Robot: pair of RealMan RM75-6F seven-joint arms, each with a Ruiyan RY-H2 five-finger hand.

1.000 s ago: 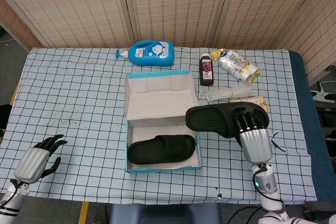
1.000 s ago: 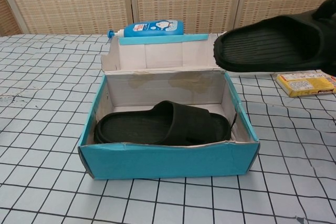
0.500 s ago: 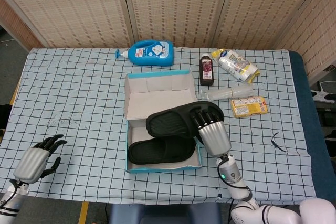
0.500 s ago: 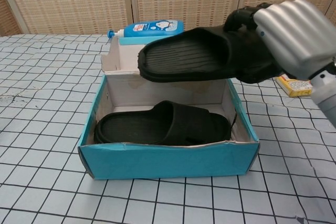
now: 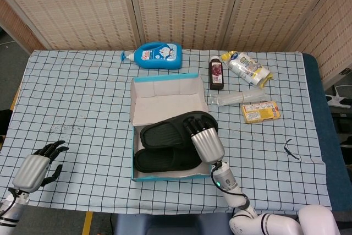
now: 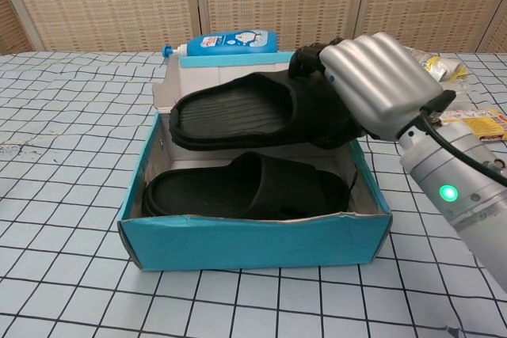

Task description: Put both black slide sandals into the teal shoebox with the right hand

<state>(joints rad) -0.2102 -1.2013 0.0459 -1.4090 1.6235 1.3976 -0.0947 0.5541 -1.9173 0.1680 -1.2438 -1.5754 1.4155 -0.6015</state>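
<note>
The surface [image 5: 82,97] is covered in a blue-and-white checkered cloth, and the teal shoebox [image 6: 253,243] sits open right under the right hand [image 6: 376,85], its lid flap standing up at the far side. That hand is clamped on the upper black sandal [image 6: 238,112], fingers wrapped over the strap end, holding it roughly level above the box opening with its heel end pointing away from the palm. Directly below the hand, the lower black sandal [image 6: 245,187] already lies flat on the box floor along the near wall.

The left hand [image 5: 36,168] hovers way off at the near edge of the surface, well apart from the box, holding nothing with its fingers loosely spread.

Beyond the right hand, past the box lid, a blue lotion bottle [image 5: 157,56] lies on its side. Off to the hand's outer side there's a dark little bottle [image 5: 216,74], a white snack pouch [image 5: 248,69] and a yellow packet [image 5: 260,111].
</note>
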